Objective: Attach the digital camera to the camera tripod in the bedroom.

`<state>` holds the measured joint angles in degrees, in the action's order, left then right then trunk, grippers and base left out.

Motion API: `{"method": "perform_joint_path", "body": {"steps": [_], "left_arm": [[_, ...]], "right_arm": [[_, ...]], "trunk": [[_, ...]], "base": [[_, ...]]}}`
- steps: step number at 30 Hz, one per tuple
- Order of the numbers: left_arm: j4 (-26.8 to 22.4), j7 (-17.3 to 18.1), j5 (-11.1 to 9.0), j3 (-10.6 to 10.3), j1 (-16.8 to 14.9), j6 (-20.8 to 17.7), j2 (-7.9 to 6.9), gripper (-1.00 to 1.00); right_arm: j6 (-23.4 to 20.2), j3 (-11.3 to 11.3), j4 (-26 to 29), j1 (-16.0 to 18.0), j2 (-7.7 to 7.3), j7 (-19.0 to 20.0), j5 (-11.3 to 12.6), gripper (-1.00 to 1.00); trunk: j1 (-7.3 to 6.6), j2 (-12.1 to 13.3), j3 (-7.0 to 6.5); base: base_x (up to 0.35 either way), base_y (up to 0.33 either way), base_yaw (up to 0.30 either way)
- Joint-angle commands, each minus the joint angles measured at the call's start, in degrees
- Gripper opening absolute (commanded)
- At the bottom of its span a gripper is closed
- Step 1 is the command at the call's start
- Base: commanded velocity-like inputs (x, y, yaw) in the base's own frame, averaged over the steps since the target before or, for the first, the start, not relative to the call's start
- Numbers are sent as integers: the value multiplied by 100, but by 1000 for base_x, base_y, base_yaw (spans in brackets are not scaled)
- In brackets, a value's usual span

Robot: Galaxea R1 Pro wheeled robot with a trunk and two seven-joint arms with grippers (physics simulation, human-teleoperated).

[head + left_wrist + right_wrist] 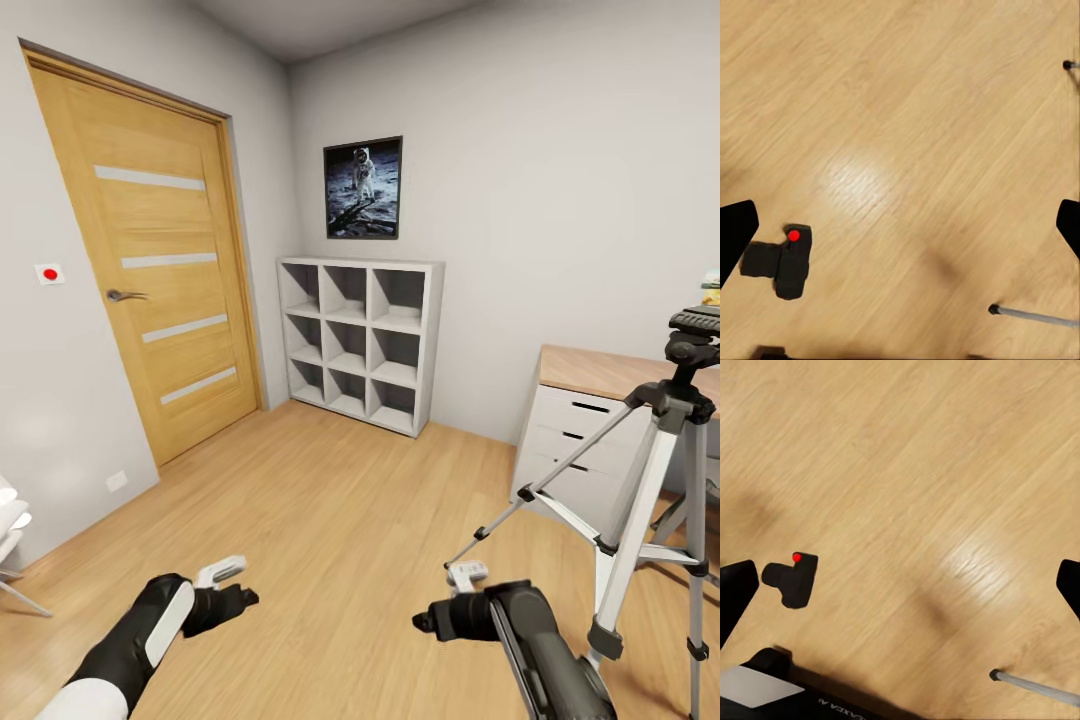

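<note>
Here, digital camera (780,261) on wood floor (330,520), camera tripod (650,480) at right edge.

Both wrists over (perhaps same) floor (915,112)

Open floor (330,520); camera tripod (650,480) rightward

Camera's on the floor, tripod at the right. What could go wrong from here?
1. The camera lies low on the floor; both grippers, left and right, hang open above it, so a deep reach is needed and a finger may knock it away.
2. The tripod has splayed legs close to the right arm; a swing could bump and tip it.
</note>
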<state>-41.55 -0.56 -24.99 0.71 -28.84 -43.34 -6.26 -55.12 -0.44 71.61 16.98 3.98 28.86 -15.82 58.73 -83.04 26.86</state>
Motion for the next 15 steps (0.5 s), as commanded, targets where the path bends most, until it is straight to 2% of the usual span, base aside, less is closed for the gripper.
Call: {"method": "perform_joint_path", "body": {"steps": [1, 6, 15], "left_arm": [[33, -6, -11, 8, -54, -21, 52, 100], [139, -7, 47, -12, -202, 22, 284, 100], [133, 1, 74, -52, -248, 355, 374, 100]], "right_arm": [[-25, -6, 7, 23, 5, 51, -23, 100], [-59, -5, 129, 77, 24, 57, 107, 100], [-68, 28, 395, 93, 39, 60, 143, 100]], "trunk": [[0, -4, 7], [0, -4, 7], [0, -4, 7]], "base": [[0, 0, 0], [0, 0, 0], [0, 0, 0]]}}
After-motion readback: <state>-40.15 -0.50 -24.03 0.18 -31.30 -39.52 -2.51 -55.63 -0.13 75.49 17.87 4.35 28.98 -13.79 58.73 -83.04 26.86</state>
